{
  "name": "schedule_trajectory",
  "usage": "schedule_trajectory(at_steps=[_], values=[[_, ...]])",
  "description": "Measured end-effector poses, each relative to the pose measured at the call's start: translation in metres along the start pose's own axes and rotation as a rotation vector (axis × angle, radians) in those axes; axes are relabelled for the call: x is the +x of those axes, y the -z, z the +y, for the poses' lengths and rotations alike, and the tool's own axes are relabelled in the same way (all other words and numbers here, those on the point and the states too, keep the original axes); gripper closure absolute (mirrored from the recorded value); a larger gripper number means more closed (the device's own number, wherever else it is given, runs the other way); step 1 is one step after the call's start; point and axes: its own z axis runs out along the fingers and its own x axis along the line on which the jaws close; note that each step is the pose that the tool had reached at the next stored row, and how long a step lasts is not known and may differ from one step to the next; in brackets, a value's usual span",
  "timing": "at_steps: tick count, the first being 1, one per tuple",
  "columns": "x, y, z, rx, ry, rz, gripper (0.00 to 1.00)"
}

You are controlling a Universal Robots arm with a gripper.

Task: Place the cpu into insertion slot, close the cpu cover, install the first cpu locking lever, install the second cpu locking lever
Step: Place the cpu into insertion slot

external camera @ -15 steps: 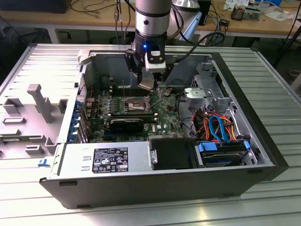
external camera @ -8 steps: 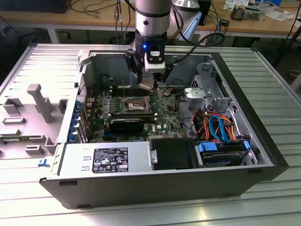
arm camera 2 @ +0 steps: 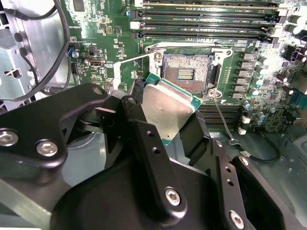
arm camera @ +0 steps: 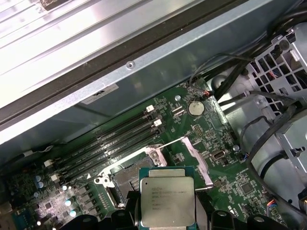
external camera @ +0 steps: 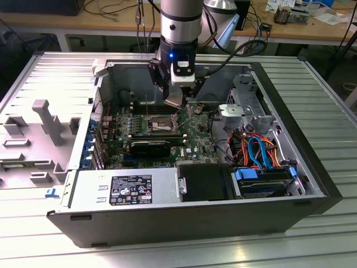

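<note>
The gripper [arm camera 2: 167, 129] is clamping the cpu [arm camera 2: 169, 106] by two opposite edges between its black fingers [arm camera 2: 140, 120]. The chip's dull silver top is facing up in both wrist views. It is hanging tilted in the air, clear of the board, just beside and above the insertion slot [arm camera 2: 187, 74]. In the exterior view the gripper [external camera: 176, 99] is reaching down inside the open computer case [external camera: 167, 223], right over the green motherboard [external camera: 192, 139].

The insertion slot is lying uncovered, with its field of contacts showing inside the metal rim. The cpu cover [arm camera: 195, 155] is standing swung up off the slot along one side. A thin locking lever [arm camera 2: 222, 117] is sticking out free from a corner of the rim.

Long narrow memory slots [arm camera 2: 206, 21] are running in a row just beyond the slot. A round coin battery [arm camera: 195, 108] is sitting on the board near them.

Farther out, a long black card [external camera: 150, 146] is lying across the board. A grey power supply [external camera: 125, 187] is filling the near corner of the case. Blue and orange cables [external camera: 259, 151] are looping on the exterior view's right.

The case is lying on its side on the ribbed metal bench [external camera: 323, 100].
</note>
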Motion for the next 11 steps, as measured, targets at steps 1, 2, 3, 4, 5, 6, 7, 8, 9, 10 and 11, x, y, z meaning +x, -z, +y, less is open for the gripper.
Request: schedule_trajectory(at_steps=[1, 2, 3, 4, 5, 6, 7, 8, 9, 10, 11], values=[[0.0, -0.0001, 0.0, -0.0001, -0.001, 0.0, 0.45], [0.0, -0.0002, 0.0, -0.0001, -0.003, -0.0001, 0.45], [0.0, -0.0003, 0.0, -0.0001, -0.005, -0.0002, 0.45], [0.0, -0.0004, 0.0, -0.0002, -0.007, -0.0003, 0.45], [0.0, -0.0005, 0.0, -0.0002, -0.009, -0.0004, 0.45], [0.0, -0.0007, 0.0, -0.0002, -0.011, -0.0005, 0.45], [0.0, -0.0007, 0.0, -0.0002, -0.013, -0.0006, 0.45], [0.0, -0.0008, 0.0, -0.0002, -0.014, -0.0006, 0.45], [0.0, -0.0009, 0.0, -0.0002, -0.016, -0.0007, 0.45], [0.0, -0.0009, -0.0001, -0.0003, -0.017, -0.0007, 0.45], [0.0, -0.001, 0.0, -0.0002, -0.019, -0.0008, 0.45]])
